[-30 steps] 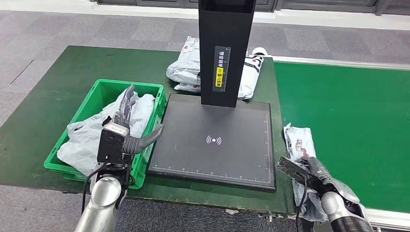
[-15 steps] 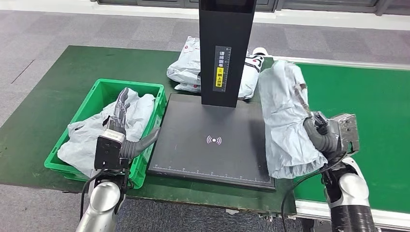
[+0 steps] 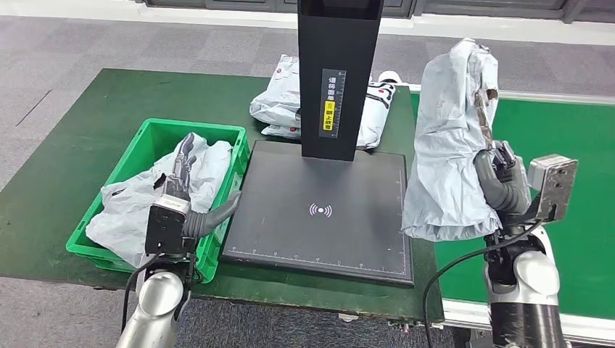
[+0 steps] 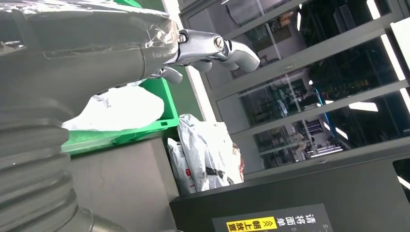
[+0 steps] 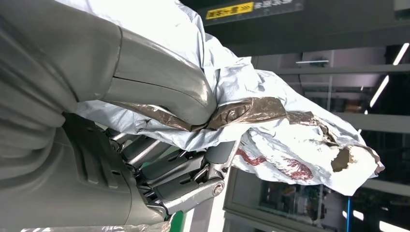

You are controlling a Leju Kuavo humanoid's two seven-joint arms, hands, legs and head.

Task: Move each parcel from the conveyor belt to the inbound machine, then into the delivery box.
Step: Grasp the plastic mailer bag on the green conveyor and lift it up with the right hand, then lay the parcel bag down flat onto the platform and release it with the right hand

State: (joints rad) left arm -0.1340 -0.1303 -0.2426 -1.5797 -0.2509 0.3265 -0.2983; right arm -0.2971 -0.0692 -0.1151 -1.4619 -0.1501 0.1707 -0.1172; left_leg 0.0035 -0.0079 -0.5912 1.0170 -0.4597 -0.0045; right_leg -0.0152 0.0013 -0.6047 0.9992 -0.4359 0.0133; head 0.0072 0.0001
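Above the conveyor belt (image 3: pixel 573 181), the right hand (image 3: pixel 500 185) is gripping a grey parcel (image 3: pixel 453 145); the left hand (image 3: pixel 181 181) is hovering, fingers spread, over the green delivery box (image 3: pixel 149 141).

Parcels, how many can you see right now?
At least 4: one parcel held up by the right hand, one in the green box, at least two behind the machine's black post. Others may lie hidden beneath them.

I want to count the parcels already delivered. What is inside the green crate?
The green crate holds grey plastic parcel bags, crumpled; whether one or several, I cannot tell. The left hand hovers over them. The crate's floor and anything beneath the bags is covered.
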